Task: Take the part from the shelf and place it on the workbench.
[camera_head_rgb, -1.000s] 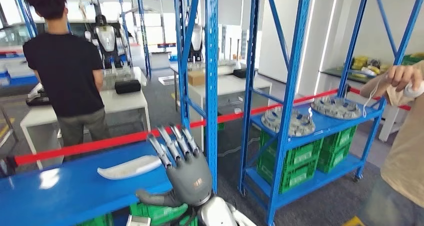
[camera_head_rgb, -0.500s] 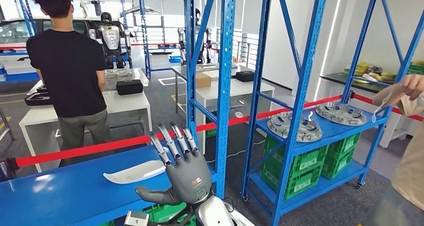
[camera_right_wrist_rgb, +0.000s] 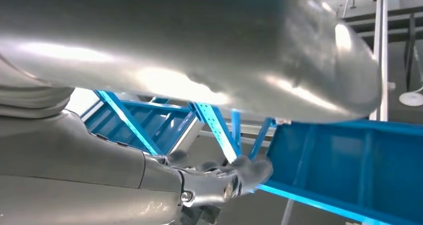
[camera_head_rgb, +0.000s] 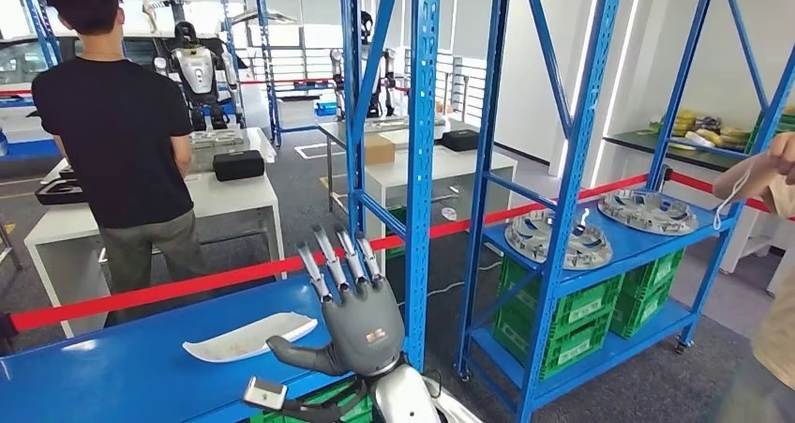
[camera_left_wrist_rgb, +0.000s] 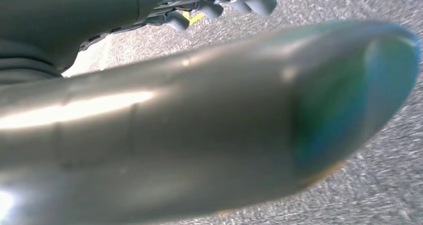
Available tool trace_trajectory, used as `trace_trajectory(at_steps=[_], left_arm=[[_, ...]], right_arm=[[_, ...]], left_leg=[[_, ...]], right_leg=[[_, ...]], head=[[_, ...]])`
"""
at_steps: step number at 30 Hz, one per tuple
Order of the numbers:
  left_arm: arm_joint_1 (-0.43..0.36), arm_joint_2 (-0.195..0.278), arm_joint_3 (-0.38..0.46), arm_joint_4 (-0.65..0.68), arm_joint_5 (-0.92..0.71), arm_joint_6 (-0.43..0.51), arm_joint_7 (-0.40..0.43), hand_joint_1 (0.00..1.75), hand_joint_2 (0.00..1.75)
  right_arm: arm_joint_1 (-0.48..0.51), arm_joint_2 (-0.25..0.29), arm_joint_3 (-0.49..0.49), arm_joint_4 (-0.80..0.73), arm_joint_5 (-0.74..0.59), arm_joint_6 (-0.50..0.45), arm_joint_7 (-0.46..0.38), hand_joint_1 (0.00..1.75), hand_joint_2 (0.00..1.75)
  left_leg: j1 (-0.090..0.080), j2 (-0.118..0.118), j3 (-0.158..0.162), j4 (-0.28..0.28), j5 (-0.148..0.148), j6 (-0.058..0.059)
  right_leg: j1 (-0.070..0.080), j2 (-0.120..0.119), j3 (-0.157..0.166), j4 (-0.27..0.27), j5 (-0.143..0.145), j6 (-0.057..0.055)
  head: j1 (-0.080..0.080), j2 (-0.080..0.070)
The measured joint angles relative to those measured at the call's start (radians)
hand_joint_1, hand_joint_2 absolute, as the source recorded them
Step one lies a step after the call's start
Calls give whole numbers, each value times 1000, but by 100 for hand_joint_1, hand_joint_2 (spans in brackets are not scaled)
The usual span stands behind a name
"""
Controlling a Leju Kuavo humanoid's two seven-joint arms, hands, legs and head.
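One long, shallow white part (camera_head_rgb: pixel 248 337), smooth and glossy, curved like a narrow dish and tapering to a point at each end, lies flat on the glossy blue shelf deck (camera_head_rgb: pixel 112 376) at about 7 o'clock in the head view. Glossy blue steel rack uprights (camera_head_rgb: pixel 424 160) rise just beside it at 3 o'clock. A flat red barrier tape (camera_head_rgb: pixel 178 282) runs behind the deck. Farther off, at 3 o'clock, two round grey metal discs (camera_head_rgb: pixel 558 238) with ribbed, notched faces sit on another blue shelf above green slatted plastic crates (camera_head_rgb: pixel 562 312). A person in a black T-shirt (camera_head_rgb: pixel 117 132) stands at 10 o'clock beside white tables (camera_head_rgb: pixel 234 193).

The right hand (camera_head_rgb: pixel 361 320), with a matte grey shell and darker slim fingers (camera_head_rgb: pixel 333 259), stands upright with fingers spread wide and straight, holding nothing. Its thumb (camera_head_rgb: pixel 292 355) reaches toward the part's near end; whether they touch cannot be told. In the right wrist view the right hand (camera_right_wrist_rgb: pixel 219 177) shows against blue shelving.

The left hand (camera_left_wrist_rgb: pixel 214 3) hangs over speckled grey floor (camera_left_wrist_rgb: pixel 359 185); how it is set cannot be told.
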Motion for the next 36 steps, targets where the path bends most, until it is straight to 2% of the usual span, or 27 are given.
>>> trace_trajectory(at_steps=[2, 4, 5, 6, 8, 9, 10, 11, 13, 15, 16, 19, 20, 21, 22, 23, 24, 25, 26, 27, 29, 31, 32, 34, 35, 36], left_arm=[[0, 4, 8, 0, 0, 1, -2, 0, 0], [4, 8, 13, 0, 0, 1, -2, 0, 0], [7, 8, 14, 0, 0, 1, -2, 0, 0], [8, 8, 16, 0, 0, 1, -2, 0, 0], [9, 10, 18, 0, 0, 2, -3, 0, 0], [10, 11, 18, 1, -1, 2, -3, 0, 0], [10, 11, 20, 1, -2, 2, -3, 0, 0], [11, 11, 21, 1, -2, 2, -2, 0, 0], [12, 9, 25, 1, -3, 2, -2, 0, 0], [12, 7, 27, 1, -3, 3, -3, 0, 0], [11, 7, 27, 0, -3, 3, -3, 0, 0], [11, 5, 29, 1, -3, 3, -4, 0, 0], [12, 4, 30, 1, -4, 3, -4, 0, 0], [12, 4, 30, 1, -4, 3, -4, 0, 0], [13, 4, 31, 1, -4, 3, -4, 0, 0], [13, 3, 32, 1, -4, 3, -4, 0, 0], [13, 2, 33, 1, -4, 3, -4, 0, 0], [12, 0, 33, 1, -5, 3, -4, 0, 0], [12, -2, 34, 1, -5, 3, -4, 0, 0], [12, -4, 34, 1, -5, 3, -4, 0, 0], [13, -4, 34, 1, -5, 2, -5, 0, 0], [11, -3, 34, 1, -5, 2, -5, 0, 0], [10, -2, 34, 1, -5, 2, -5, 0, 0], [11, -1, 35, 1, -5, 2, -4, 0, 0], [13, -1, 35, 1, -5, 2, -4, 0, 0], [15, -1, 35, 1, -5, 2, -4, 0, 0]], right_arm=[[-2, 3, -6, 0, 1, 1, 0, 0, 0], [0, 3, -8, 0, 1, 1, 1, 0, 0], [2, 3, -9, 1, 1, 1, 2, 0, 0], [3, 3, -10, 1, 1, 1, 3, 0, 0], [4, 3, -13, 1, 1, 1, 5, 0, 0], [4, 3, -15, 1, 1, 1, 6, 0, 0], [4, 3, -16, 1, 1, 1, 6, 0, 0], [4, 3, -17, 1, 1, 1, 7, 0, 0], [5, 3, -20, 1, 1, 1, 7, 0, 0], [6, 3, -25, 1, 1, 0, 7, 0, 0], [7, 3, -29, 1, 1, 0, 7, 0, 0], [17, 2, -35, 1, 1, 0, 7, 0, 0], [22, 1, -36, 1, 1, 0, 7, 0, 0], [27, 1, -36, 1, 1, 0, 7, 0, 0], [29, 0, -37, 1, 1, 0, 7, 0, 0], [31, 0, -38, 1, 1, 0, 7, 0, 0], [31, 0, -39, 1, 1, 0, 7, 0, 0], [31, -1, -40, 1, 1, 0, 7, 0, 0], [32, -2, -41, 1, 1, 0, 7, 0, 0], [32, -3, -42, 1, 1, 0, 7, 0, 0], [32, -4, -43, 0, 1, -1, 8, 0, 0], [30, -4, -43, -1, 1, -2, 7, 0, 0], [30, -3, -43, -1, 1, -2, 7, 0, 0], [35, -3, -43, -1, 1, -2, 7, 0, 0], [39, -3, -43, -1, 1, -2, 7, 0, 0], [42, -3, -43, -1, 1, -2, 7, 0, 0]], left_leg=[[2, 0, -65, 105, -28, -11], [5, 0, -142, 199, -71, -19], [7, 1, -166, 211, -76, -22], [9, 1, -172, 190, -58, -22], [13, 2, -141, 65, 38, -28], [13, 3, -123, 5, 72, -28], [12, 4, -108, -36, 92, -24], [11, 4, -102, -52, 96, -16], [9, 3, -95, -48, 89, 3], [12, 1, -85, -49, 84, 17], [12, 0, -79, -50, 79, 23], [10, 0, -62, -50, 60, 33], [10, -1, -55, -50, 52, 33], [9, -2, -45, -50, 44, 32], [7, -3, -34, -49, 36, 31], [6, -3, -24, -50, 27, 30], [4, -4, -14, -50, 20, 27], [4, -4, -8, -51, 13, 23], [4, -4, -3, -53, 8, 17], [3, -4, 2, -50, 8, 10], [5, -3, 9, -41, 7, -3], [6, -2, -8, 9, -10, -11], [7, -1, -36, 59, -29, -15], [8, -1, -113, 175, -70, -24], [9, -1, -146, 209, -80, -27], [9, -1, -163, 209, -72, -27]], right_leg=[[-5, 0, 24, -5, -13, -4], [-8, 1, 38, -3, -29, -1], [-10, 1, 45, 0, -38, 1], [-12, 2, 53, 3, -48, 5], [-17, 1, 72, 12, -71, 14], [-19, 1, 80, 17, -83, 20], [-19, 1, 84, 20, -93, 27], [-18, 1, 85, 24, -99, 34], [-15, 2, 87, 31, -104, 44], [-16, 0, 68, 74, -108, 51], [-17, -1, 37, 124, -120, 56], [-18, -2, -93, 308, -185, 66], [-18, -2, -120, 329, -188, 65], [-17, -2, -128, 312, -166, 61], [-15, -2, -119, 262, -125, 55], [-12, -3, -97, 189, -71, 46], [-7, -3, -75, 121, -34, 37], [-2, -3, -58, 73, -18, 29], [2, -2, -47, 45, -14, 23], [4, -1, -42, 37, -24, 17], [2, 0, -20, 25, -21, 6], [-3, -1, 8, 16, -23, -5], [-4, -2, 18, 14, -27, -8], [-5, -1, 32, 14, -40, -11], [-5, -1, 39, 15, -49, -10], [-5, 0, 46, 17, -58, -9]], head=[[-4, 0], [-6, 0], [-7, 0], [-7, 0], [-8, 0], [-9, 0], [-10, 0], [-10, 0], [-7, 0], [-4, 0], [-2, 0], [1, 0], [1, 0], [2, 0], [2, 0], [2, 0], [1, 0], [1, 0], [1, 0], [0, 0], [0, 0], [-2, 0], [-3, 0], [-6, 0], [-6, 0], [-7, 0]])
